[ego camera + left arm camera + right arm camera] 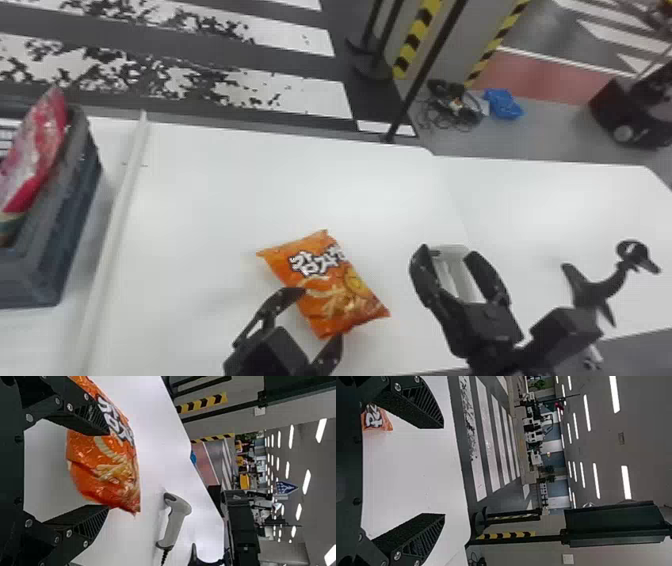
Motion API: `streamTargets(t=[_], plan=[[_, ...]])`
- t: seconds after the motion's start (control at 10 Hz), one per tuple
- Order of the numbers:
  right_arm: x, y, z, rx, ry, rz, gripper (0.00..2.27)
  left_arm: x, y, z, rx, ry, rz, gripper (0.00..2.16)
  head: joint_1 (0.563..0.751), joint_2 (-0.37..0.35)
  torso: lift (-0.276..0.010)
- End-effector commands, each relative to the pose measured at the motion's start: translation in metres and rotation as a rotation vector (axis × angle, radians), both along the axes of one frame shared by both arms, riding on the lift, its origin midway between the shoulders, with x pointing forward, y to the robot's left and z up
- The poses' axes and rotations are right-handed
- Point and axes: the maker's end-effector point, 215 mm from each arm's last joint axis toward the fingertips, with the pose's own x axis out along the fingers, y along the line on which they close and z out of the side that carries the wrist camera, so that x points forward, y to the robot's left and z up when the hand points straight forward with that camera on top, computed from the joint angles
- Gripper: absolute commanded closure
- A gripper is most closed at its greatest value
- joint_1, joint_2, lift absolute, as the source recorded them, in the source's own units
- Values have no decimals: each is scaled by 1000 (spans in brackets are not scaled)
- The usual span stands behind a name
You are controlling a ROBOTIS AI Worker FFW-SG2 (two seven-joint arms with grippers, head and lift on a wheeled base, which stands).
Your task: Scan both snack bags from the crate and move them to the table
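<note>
- Orange snack bag (337, 287) is face up on the white surface (225, 200), right in front of the left gripper (320, 315). Those fingers are spread, one over the printed side and one by the bottom edge, no pinch on it. Can't tell if they're brushing the film. If they back out crooked, a tip could snag the crinkly wrap and drag the bag round.
- Next out, the right gripper (447, 250) has its fingers apart with nothing between them in its wrist view. From the head there's something pale behind it, probably the scanner, but the fingers cover too much for me to swear to it.
- Scanner (176, 522) is on the surface, cord trailing. I'd worry about a sloppy approach knocking it over, or the cord pulling it off aim. Whether the orange one has been scanned, no idea.
- Black curved stand (590, 290) is off to the right, easy to clip if that arm swings wide.
- Over at the far left, the red snack bag (37, 150) leans up in the crate (70, 235). Grab it too high and it could slip back; lift too low and it'd catch the crate wall.
</note>
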Motion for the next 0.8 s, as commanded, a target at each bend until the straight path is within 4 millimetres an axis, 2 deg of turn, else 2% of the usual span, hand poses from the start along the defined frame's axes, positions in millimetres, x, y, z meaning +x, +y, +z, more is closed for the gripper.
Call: streamTargets(t=[0.0, 0.1, 0.3, 0.5, 0.6, 0.7], plan=[[0, -6, -1, -43, 7, 9, 134, 2, 20, 16, -30, -12, 29, 66, 695, -350, -87], [0, -7, -3, -48, 9, 23, 134, 4, 34, 28, -69, -17, 53, 66, 695, -350, -87], [-3, 11, -6, -55, 10, 134, 157, 11, 65, 55, -123, -55, 98, 66, 695, -350, -87], [-5, 20, -12, -55, 20, 184, 161, 34, 121, 89, -207, -136, 222, 66, 695, -350, -87], [-6, 31, -21, -81, 39, 230, 161, 48, 154, 98, -237, -163, 321, 66, 695, -350, -87], [-7, 45, -29, -122, 52, 267, 161, 55, 181, 98, -247, -166, 408, 66, 695, -350, -87]])
